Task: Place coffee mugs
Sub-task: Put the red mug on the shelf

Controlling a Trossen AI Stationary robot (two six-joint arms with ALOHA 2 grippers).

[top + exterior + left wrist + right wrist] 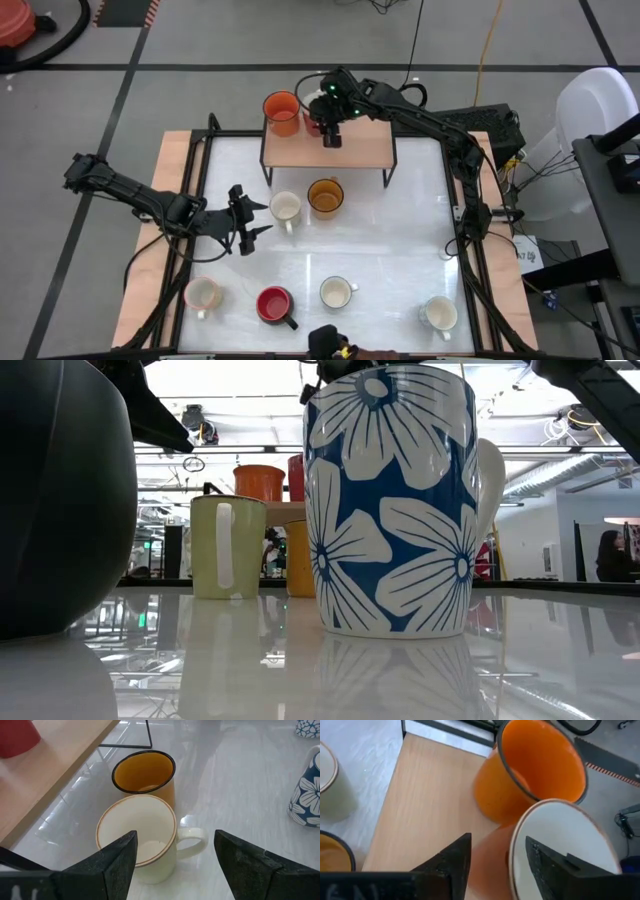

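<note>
High view: right gripper [331,133] at 12 o'clock has its open fingers around the rim of a mug [555,855] on the shelf [350,150], touching the orange mug [282,112]; moving carelessly could topple both. Left gripper [253,219], unclenched, faces the cream mug [286,207] at bench centre.

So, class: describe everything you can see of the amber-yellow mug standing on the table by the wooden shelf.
The amber-yellow mug is a small glossy mug, ceramic by its look, amber inside and out with a thin dark rim. It stands upright and looks empty on the white table, just in front of the raised wooden shelf. Its handle is hard to make out. A cream mug stands right beside it; whether they touch is unclear. The left end effector, open, points toward the pair.
</note>
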